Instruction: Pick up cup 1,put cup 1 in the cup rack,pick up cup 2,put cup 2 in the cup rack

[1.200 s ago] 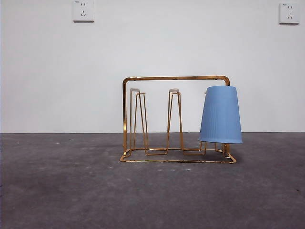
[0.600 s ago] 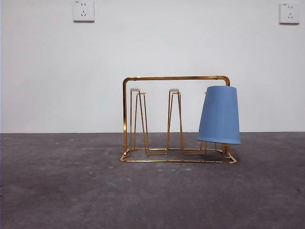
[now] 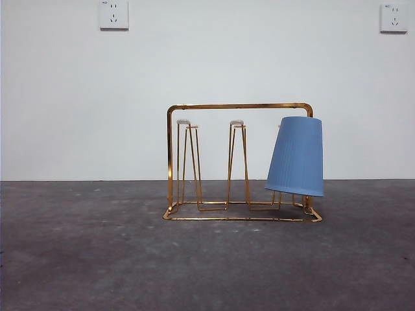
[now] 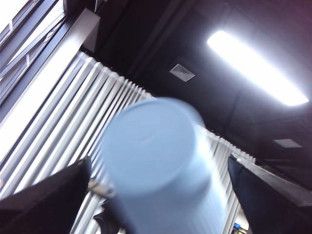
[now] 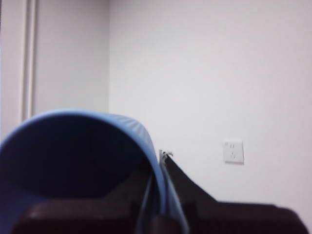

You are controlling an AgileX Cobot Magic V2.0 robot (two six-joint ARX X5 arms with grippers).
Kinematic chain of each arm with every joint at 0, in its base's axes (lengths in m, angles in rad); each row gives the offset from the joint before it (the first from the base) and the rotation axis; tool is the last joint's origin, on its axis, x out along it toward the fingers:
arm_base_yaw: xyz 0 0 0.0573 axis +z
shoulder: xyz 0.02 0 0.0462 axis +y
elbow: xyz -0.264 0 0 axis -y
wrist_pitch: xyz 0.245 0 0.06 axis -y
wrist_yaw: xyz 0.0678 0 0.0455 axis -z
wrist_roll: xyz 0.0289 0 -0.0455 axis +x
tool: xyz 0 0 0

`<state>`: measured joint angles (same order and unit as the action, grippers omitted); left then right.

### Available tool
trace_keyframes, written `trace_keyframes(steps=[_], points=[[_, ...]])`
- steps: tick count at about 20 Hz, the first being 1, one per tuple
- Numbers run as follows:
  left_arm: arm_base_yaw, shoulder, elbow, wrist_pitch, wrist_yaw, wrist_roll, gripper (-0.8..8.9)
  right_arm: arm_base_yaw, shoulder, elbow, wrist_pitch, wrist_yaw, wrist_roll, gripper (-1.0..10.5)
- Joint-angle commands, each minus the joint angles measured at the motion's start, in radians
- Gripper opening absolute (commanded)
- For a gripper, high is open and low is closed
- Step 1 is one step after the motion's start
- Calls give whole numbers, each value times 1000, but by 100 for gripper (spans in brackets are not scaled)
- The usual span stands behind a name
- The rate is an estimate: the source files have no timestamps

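The gold wire cup rack (image 3: 237, 106) stands mid-table in the front view. A blue cup (image 3: 297, 155) hangs upside down on its right peg, tilted, with the lower rim swung left. No arm shows in the front view. My right gripper (image 5: 163, 195) is shut on the rim of a second blue cup (image 5: 73, 146), one jaw inside and one outside. In the left wrist view, which looks up at the ceiling, my left gripper (image 4: 158, 195) is wide open. A blurred blue cup (image 4: 146, 146) shows base-first between its jaws and does not touch them.
The grey tabletop (image 3: 97, 259) runs back to a white wall with two sockets (image 3: 113, 14) (image 3: 393, 17). The rack's left peg (image 3: 185, 123) and middle peg (image 3: 237, 123) are bare. A socket (image 5: 233, 152) shows on the wall in the right wrist view.
The cup on the rack has tilted further, its lower rim swinging a little to the left. The rack has not moved.
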<state>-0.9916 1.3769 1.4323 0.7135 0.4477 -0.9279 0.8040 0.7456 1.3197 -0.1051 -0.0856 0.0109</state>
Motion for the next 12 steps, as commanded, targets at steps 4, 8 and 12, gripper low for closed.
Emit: trace_keyframes(steps=[4, 8, 12], points=[[-5, 4, -4, 14, 1, -2, 463, 2, 37, -4, 8, -1, 4, -16], [-5, 4, -4, 17, 5, 3, 236, 2, 43, -4, 7, 0, 3, -16], [-5, 4, -4, 18, 5, 17, 58, 2, 43, -4, 6, 1, -1, -15]])
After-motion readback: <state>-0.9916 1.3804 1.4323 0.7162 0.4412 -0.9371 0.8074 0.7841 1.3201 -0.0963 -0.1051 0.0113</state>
